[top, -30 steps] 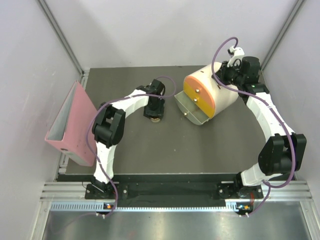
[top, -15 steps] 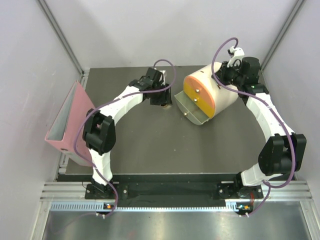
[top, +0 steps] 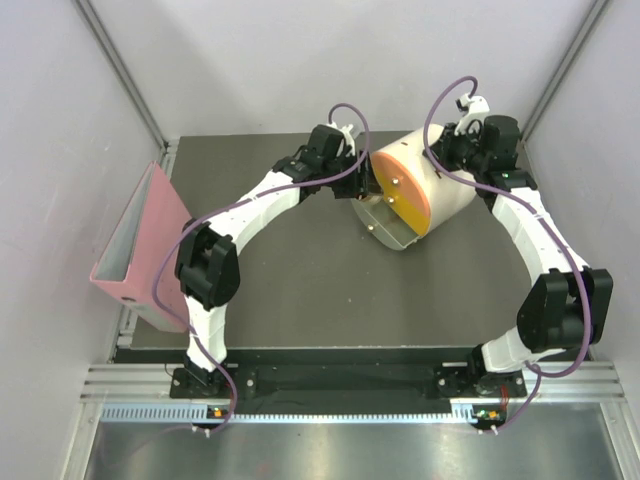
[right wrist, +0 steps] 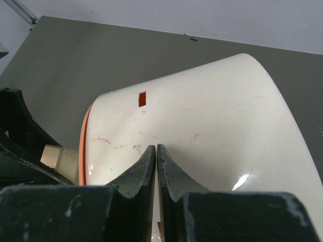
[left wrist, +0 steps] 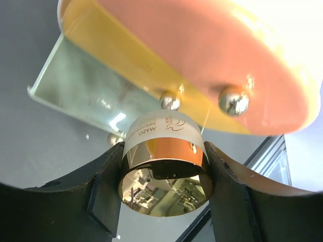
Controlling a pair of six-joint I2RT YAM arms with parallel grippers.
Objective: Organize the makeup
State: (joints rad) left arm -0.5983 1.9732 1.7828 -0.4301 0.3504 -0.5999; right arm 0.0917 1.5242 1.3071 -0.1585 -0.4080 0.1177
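Left wrist view shows the left end effector (left wrist: pixel 162 149) pinching the round compact (left wrist: pixel 165 169) by its sides, just above the open drawer (left wrist: pixel 86 91) of the cream box (top: pixel 445 195). It is not in the drawer yet, so I think this piece is nearly put away. No other makeup shows on the counter (top: pixel 300 280). It may be inside the box, but I cannot tell. The right end effector (right wrist: pixel 157 164) is pressed together at the back of the box. The counter is dark grey. A pink binder (top: pixel 140 240) leans at its left edge. Pale walls stand on 3 sides.
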